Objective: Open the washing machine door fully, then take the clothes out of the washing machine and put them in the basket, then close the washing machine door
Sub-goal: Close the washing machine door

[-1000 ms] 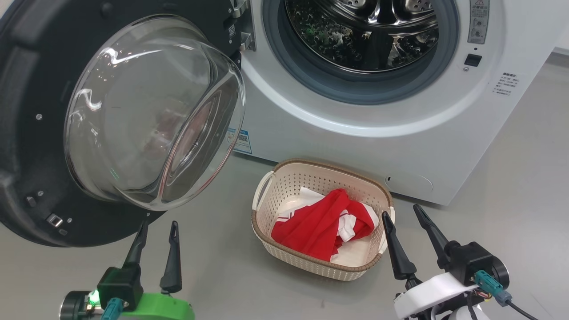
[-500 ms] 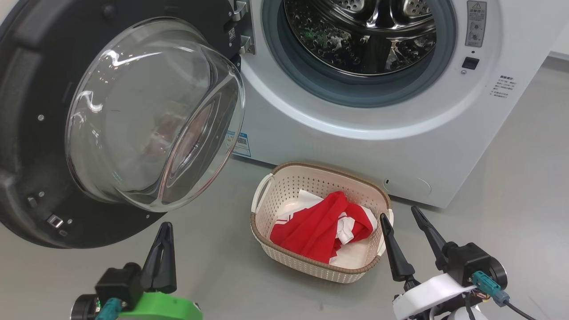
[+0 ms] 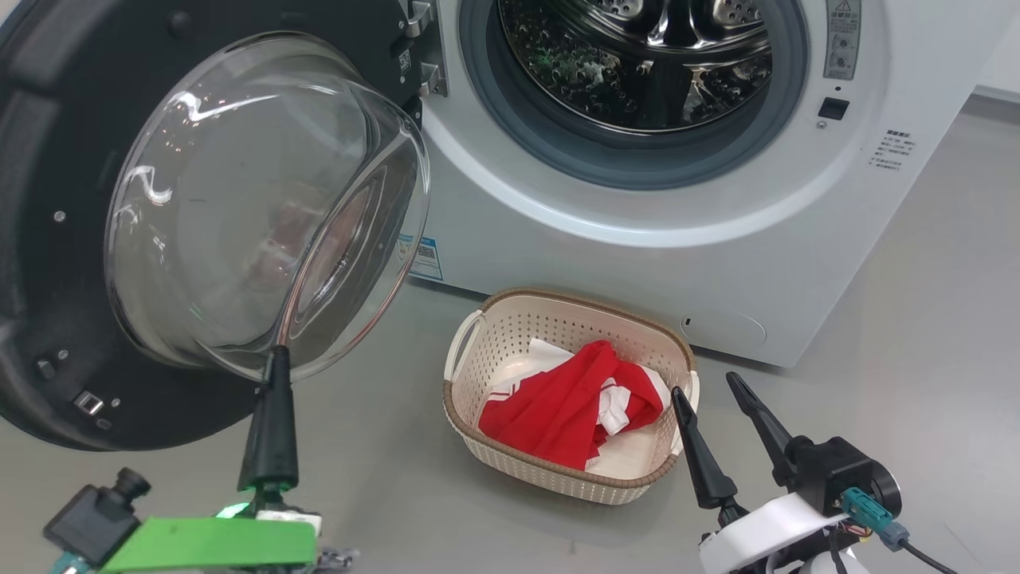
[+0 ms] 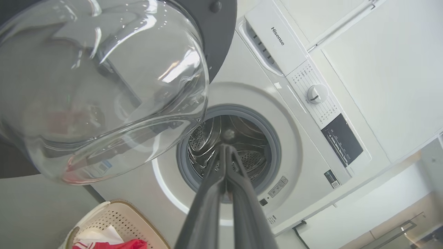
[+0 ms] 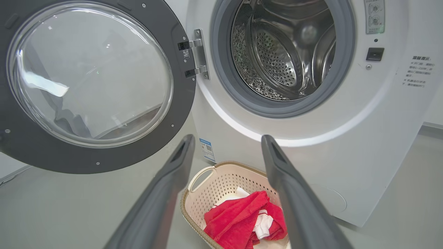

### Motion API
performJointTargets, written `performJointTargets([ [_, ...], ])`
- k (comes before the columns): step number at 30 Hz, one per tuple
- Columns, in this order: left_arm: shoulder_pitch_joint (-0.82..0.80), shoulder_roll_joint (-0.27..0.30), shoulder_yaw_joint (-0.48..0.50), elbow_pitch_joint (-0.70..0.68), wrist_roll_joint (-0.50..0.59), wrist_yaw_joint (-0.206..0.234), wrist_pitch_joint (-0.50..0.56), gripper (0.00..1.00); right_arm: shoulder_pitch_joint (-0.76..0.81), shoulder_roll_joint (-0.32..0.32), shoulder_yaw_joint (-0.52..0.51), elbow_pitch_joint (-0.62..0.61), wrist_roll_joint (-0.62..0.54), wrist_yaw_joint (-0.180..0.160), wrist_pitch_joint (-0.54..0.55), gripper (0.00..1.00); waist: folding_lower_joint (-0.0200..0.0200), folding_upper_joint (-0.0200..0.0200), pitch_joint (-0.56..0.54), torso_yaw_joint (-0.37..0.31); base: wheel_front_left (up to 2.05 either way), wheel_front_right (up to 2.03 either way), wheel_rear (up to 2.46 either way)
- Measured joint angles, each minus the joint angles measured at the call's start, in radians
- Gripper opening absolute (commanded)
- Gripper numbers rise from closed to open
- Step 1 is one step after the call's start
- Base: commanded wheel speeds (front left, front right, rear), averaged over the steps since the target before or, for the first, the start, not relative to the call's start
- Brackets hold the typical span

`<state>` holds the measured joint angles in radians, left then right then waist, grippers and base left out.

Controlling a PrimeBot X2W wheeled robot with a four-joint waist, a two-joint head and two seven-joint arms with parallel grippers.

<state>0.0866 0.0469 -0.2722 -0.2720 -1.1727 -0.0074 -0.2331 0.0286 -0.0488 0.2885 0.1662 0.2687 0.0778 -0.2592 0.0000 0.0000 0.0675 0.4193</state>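
Black door close above pinched L gripper, R gripper wide by basket

Grey floor: lying smooth, catching faint reflections. White wall: rising at back, showing thin seam. Dark cable: trailing over floor.

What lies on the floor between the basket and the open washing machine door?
Bare grey floor separates the basket from the washing machine door, as the head view shows.
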Motion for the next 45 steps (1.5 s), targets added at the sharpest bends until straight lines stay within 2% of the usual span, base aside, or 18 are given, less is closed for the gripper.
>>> performJointTargets([
  [3, 0.0, 0.0, 0.026, -0.023, -0.093, -0.012, -0.012, 0.0, 0.0, 0.0, -0.003, 0.0, 0.0, 0.0, 0.0, 1.0, 0.0001, 0.0, 0.002, -0.001, 0.0, 0.0, 0.0],
  [7, -0.021, -0.001, 0.114, -0.075, -0.251, -0.046, -0.016, 0.0, 0.0, 0.0, -0.006, -0.003, 0.0, -0.001, 0.0, 1.0, 0.0001, 0.0, 0.012, -0.002, 0.0, 0.0, 0.0],
  [14, -0.097, -0.004, 0.301, -0.134, -0.221, -0.06, -0.019, 0.0, -0.004, -0.002, -0.012, -0.013, -0.009, -0.001, 0.0, 1.0, 0.0001, 0.0, 0.033, 0.002, 0.0, 0.0, 0.0],
  [21, -0.14, 0.072, 0.46, -0.144, -0.239, -0.058, -0.019, 0.0, -0.017, -0.012, -0.019, -0.022, -0.016, -0.001, 0.0, 1.0, 0.0001, 0.0, 0.057, 0.005, 0.0, 0.0, 0.0],
  [28, -0.149, 0.172, 0.57, -0.049, -0.301, -0.002, 0.015, 0.0, -0.019, -0.015, -0.026, -0.028, -0.016, -0.003, 0.0, 1.0, 0.0001, 0.0, 0.075, 0.008, 0.0, 0.0, 0.0],
  [33, -0.149, 0.226, 0.617, 0.071, -0.351, 0.054, 0.069, 0.0, -0.021, -0.019, -0.025, -0.031, -0.017, -0.003, 0.0, 1.0, 0.0001, 0.0, 0.094, 0.009, 0.0, 0.0, 0.0],
  [37, -0.149, 0.248, 0.615, 0.166, -0.374, 0.081, 0.117, 0.0, -0.028, -0.026, -0.025, -0.031, -0.017, -0.002, 0.0, 1.0, 0.0001, 0.0, 0.107, 0.007, 0.0, 0.0, 0.0],
  [45, -0.15, 0.264, 0.594, 0.306, -0.441, 0.091, 0.201, 0.0, -0.041, -0.031, -0.02, -0.03, -0.017, 0.0, 0.0, 1.0, 0.0001, 0.0, 0.117, -0.001, 0.0, 0.0, 0.0],
])
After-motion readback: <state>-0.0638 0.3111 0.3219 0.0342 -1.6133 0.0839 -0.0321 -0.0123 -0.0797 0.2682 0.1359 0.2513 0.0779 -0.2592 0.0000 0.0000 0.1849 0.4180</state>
